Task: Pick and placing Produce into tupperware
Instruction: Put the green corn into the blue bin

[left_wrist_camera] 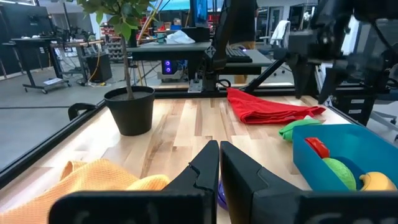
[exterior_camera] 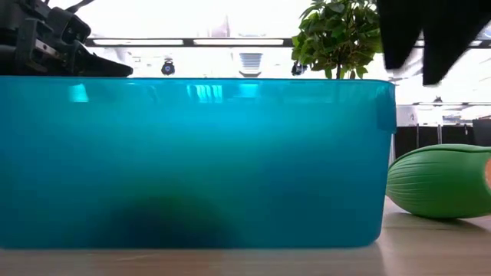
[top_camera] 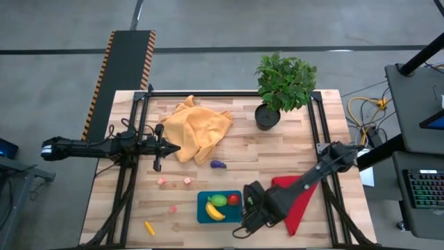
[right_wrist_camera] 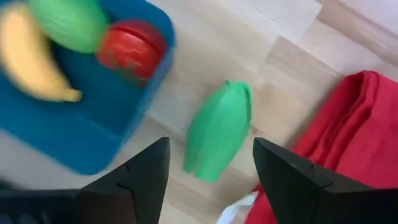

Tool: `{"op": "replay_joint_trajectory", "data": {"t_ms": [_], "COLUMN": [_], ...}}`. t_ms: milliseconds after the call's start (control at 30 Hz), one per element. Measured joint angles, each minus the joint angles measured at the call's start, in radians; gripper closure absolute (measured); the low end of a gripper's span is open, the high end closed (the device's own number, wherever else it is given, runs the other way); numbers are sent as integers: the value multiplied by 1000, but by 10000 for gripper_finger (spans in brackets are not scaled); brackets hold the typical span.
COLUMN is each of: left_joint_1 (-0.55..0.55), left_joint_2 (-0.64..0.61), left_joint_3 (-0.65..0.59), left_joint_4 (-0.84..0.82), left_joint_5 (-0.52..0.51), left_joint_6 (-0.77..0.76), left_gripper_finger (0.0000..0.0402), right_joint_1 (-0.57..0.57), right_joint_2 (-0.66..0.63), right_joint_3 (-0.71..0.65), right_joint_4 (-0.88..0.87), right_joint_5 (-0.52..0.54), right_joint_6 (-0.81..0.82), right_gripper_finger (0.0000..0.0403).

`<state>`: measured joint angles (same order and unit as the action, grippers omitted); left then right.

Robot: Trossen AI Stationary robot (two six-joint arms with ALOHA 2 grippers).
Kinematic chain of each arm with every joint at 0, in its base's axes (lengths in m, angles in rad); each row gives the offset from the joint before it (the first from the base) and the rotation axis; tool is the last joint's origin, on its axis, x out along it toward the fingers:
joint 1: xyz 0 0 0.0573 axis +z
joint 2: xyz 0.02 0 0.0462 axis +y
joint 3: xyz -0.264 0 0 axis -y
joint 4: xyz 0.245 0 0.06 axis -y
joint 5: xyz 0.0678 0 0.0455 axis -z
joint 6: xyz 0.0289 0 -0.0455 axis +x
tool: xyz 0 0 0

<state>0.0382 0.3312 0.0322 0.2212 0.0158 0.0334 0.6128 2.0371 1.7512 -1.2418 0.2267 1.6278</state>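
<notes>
The teal tupperware point(top_camera: 202, 212) sits near the table's near edge and holds a yellow banana point(top_camera: 215, 212), a green piece point(top_camera: 218, 200) and a red tomato point(top_camera: 233, 199). A second green piece point(right_wrist_camera: 217, 140) lies on its side on the wood just right of the tupperware point(right_wrist_camera: 74, 143). My right gripper point(right_wrist_camera: 211, 148) hovers open above this piece, a finger on either side, touching nothing. My left gripper point(left_wrist_camera: 219, 155) is shut and waits at the table's left, beside the orange cloth point(top_camera: 200, 128). The purple eggplant point(top_camera: 218, 164), pink bits point(top_camera: 161, 182) and carrot point(top_camera: 149, 228) lie on the table.
A potted plant point(top_camera: 281, 87) stands at the far right. A red cloth point(top_camera: 295, 201) lies under my right arm, close to the loose green piece point(exterior_camera: 441, 180). The tupperware's wall point(exterior_camera: 192, 161) fills the low view. Bare wood lies between the eggplant and the plant.
</notes>
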Motion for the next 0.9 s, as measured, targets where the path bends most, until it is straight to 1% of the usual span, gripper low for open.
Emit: {"op": "replay_joint_trajectory", "data": {"t_ms": [133,233,367,467,600,733,900], "left_joint_1": [0,0,0,0,0,0,0], "left_joint_2": [7,18,31,35,34,35,34], "left_joint_3": [0,0,0,0,0,0,0], "left_joint_4": [-1,-3,0,12,11,10,7], "left_joint_5": [0,0,-4,-20,-22,-22,-21], "left_joint_6": [-1,-1,6,49,59,59,58], "left_gripper_finger": [402,402,402,402,402,402,402], "right_joint_1": [0,-1,0,0,0,0,0], "right_joint_2": [40,60,70,73,73,73,73], "right_joint_3": [0,2,3,3,3,2,-1], "right_joint_4": [-12,-1,-1,0,1,1,1], "right_joint_5": [-16,-40,-71,-72,-69,-58,-17], "right_joint_6": [33,30,44,65,84,94,108], "right_gripper_finger": [178,166,127,96,68,58,62]}}
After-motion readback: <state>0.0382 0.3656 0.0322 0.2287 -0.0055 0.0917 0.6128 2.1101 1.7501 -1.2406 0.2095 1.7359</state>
